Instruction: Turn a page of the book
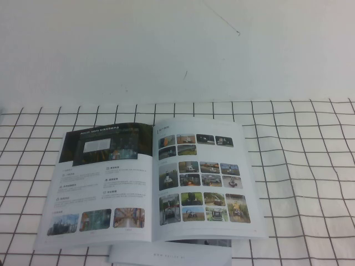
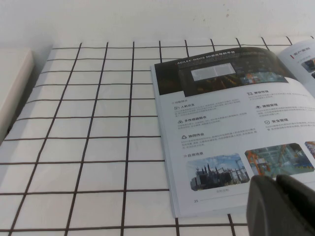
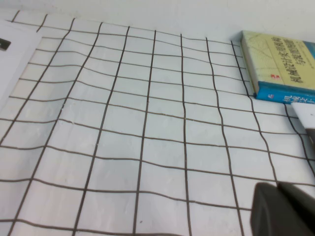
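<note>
The book [image 1: 105,183] lies open and flat on the checked cloth in the high view. Its right-hand page [image 1: 202,183] is glossy white with rows of small vehicle photos. The left-hand page has a dark top banner. Neither gripper shows in the high view. In the left wrist view my left gripper [image 2: 275,179] is shut and empty, held well above the table, short of the book. In the right wrist view my right gripper [image 3: 277,186] is shut and empty over bare cloth, away from the book.
A second brochure [image 1: 169,254] sticks out from under the book's near edge. A thick yellow and blue book [image 3: 283,64] lies on the cloth in the right wrist view. The checked cloth [image 1: 299,166] is bare to the right of the open book.
</note>
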You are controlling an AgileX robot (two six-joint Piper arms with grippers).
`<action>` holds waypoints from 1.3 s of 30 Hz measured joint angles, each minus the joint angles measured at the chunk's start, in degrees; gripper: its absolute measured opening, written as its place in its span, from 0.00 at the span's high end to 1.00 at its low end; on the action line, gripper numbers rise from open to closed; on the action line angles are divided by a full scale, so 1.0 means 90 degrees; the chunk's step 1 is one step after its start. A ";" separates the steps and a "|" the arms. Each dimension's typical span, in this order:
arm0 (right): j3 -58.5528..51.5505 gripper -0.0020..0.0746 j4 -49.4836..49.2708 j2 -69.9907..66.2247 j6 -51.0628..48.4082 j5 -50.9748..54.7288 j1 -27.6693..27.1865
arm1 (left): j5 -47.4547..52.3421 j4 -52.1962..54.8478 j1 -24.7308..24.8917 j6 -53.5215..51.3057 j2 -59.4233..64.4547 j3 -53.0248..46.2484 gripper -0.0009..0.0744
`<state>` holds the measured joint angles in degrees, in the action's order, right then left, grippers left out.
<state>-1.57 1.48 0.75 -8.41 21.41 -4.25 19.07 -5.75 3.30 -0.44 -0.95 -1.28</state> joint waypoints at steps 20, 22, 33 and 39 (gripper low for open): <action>0.0000 0.97 0.0024 0.0000 0.0000 0.0000 0.0000 | 0.0000 0.0000 0.0000 0.0000 0.0000 0.0000 0.99; 0.0000 0.97 0.0024 0.0000 0.0000 0.0000 0.0000 | 0.0000 0.0000 0.0000 0.0000 0.0000 0.0000 0.99; 0.0000 0.97 0.0024 0.0000 0.0000 0.0000 0.0000 | -0.0058 0.0013 0.0000 -0.0131 0.0000 0.0000 0.99; 0.0000 0.97 0.0024 0.0000 0.0000 0.0000 0.0000 | -0.0412 0.0025 0.0000 -0.0203 0.0000 -0.0033 0.99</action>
<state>-1.57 1.70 0.75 -8.41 21.41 -4.25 15.37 -5.52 3.30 -2.27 -0.95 -1.57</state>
